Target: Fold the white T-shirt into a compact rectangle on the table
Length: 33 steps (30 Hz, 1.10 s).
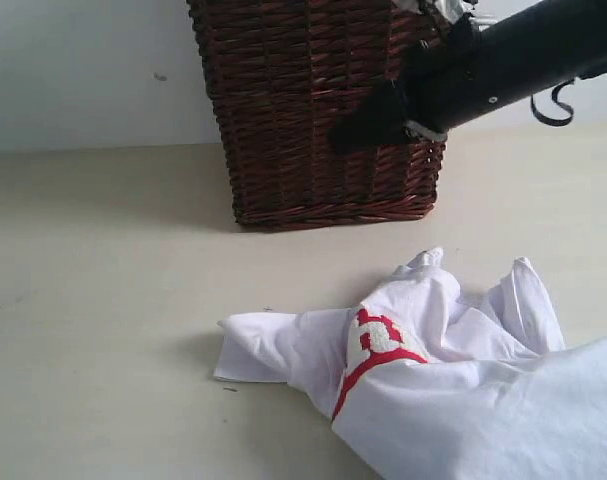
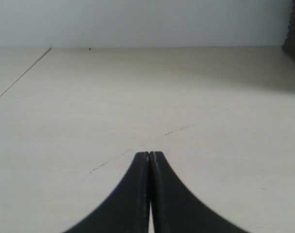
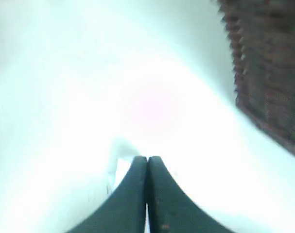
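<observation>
While the white T-shirt (image 1: 453,380) lies crumpled and unfolded on the table (image 1: 103,300), at the lower right of the exterior view with red-edged lettering showing, a black arm (image 1: 483,70) slants down from the upper right across the front of the wicker basket (image 1: 303,110). Left gripper (image 2: 150,155): jaws pressed flat together, held well above the table. Right gripper (image 3: 147,159): jaws likewise closed tight, surroundings washed out white, basket off to one side.

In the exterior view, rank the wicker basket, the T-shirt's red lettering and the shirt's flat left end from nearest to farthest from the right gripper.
From the right gripper:
1. wicker basket, just behind it in this view.
2. red lettering, below it on the white T-shirt.
3. flat left end, lower and further left.
</observation>
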Each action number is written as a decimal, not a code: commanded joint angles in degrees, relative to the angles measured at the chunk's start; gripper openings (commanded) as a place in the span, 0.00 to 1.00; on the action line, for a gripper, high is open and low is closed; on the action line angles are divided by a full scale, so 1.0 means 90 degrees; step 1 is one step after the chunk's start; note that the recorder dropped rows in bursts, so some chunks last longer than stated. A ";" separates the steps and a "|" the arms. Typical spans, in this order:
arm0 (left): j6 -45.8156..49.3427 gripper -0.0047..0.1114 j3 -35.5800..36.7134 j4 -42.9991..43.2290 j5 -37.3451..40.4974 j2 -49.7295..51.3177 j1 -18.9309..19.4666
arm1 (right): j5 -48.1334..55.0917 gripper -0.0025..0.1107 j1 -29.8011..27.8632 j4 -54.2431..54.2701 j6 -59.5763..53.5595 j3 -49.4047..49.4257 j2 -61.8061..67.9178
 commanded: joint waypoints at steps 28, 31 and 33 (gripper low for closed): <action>0.0009 0.04 -0.0016 -0.0028 -0.0041 -0.0014 0.0020 | -0.3733 0.02 0.3130 -0.3460 0.1098 0.0822 0.1557; 0.0009 0.04 -0.0016 -0.0028 -0.0041 -0.0014 0.0020 | -0.3148 0.02 0.3130 -0.3030 0.0752 0.0517 0.1483; 0.0009 0.04 -0.0016 -0.0028 -0.0041 -0.0014 0.0020 | -0.2419 0.02 0.3130 -0.2473 0.0284 0.0271 0.1367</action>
